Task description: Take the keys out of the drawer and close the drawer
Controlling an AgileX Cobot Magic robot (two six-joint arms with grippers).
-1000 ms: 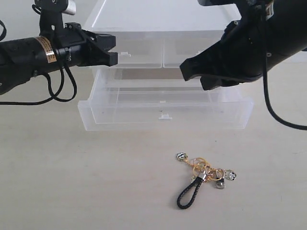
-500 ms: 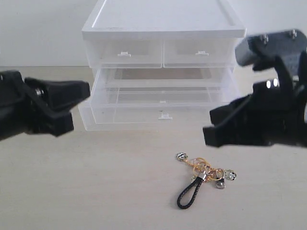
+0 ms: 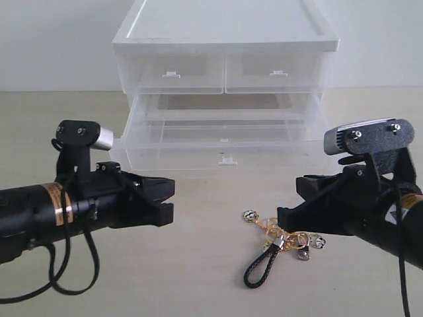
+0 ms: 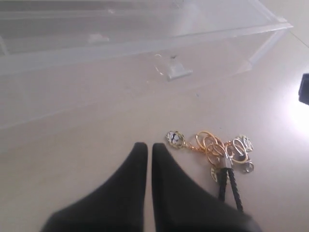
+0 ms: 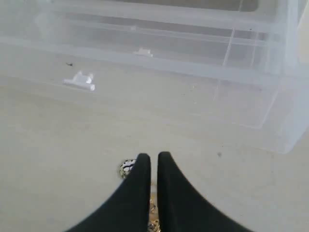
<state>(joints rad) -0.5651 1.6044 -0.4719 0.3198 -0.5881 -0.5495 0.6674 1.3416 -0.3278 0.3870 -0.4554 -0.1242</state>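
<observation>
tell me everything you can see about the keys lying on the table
The keys are a small bunch of linked gold rings, seemingly metal, with a black braided loop strap on a silvery clasp and a few small round charms. They lie flat, spread on the pale table, in front of the clear drawer unit and outside it, strap pointing away from it. The right gripper, shut, hangs well above the rings, not touching them.

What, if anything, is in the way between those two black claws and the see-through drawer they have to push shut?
Nothing visible. Only bare table lies between the left gripper, the right gripper and the front of the drawer. The keys lie on the table close by the right gripper, not ahead of it.
</observation>
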